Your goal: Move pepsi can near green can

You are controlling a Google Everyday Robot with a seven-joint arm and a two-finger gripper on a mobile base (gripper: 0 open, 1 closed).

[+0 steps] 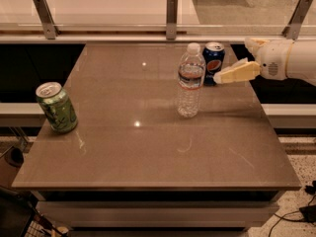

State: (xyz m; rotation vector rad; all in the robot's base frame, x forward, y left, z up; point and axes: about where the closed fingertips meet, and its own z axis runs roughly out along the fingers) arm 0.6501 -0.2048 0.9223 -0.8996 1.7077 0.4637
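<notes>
Polished brown tabletop [148,152] held a dark blue Pepsi can [214,62] near its far right corner and a light green soda can [57,107] at its left edge. A white robot hand [232,62], fingers apart, sat at the Pepsi can's right side; carrying it leftward risked toppling the clear plastic water bottle [190,83] alongside.

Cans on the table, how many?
2. The green can sits at the left edge of the table; the pepsi can stands far right, behind the water bottle, with the gripper beside it. None looks hidden.
</notes>
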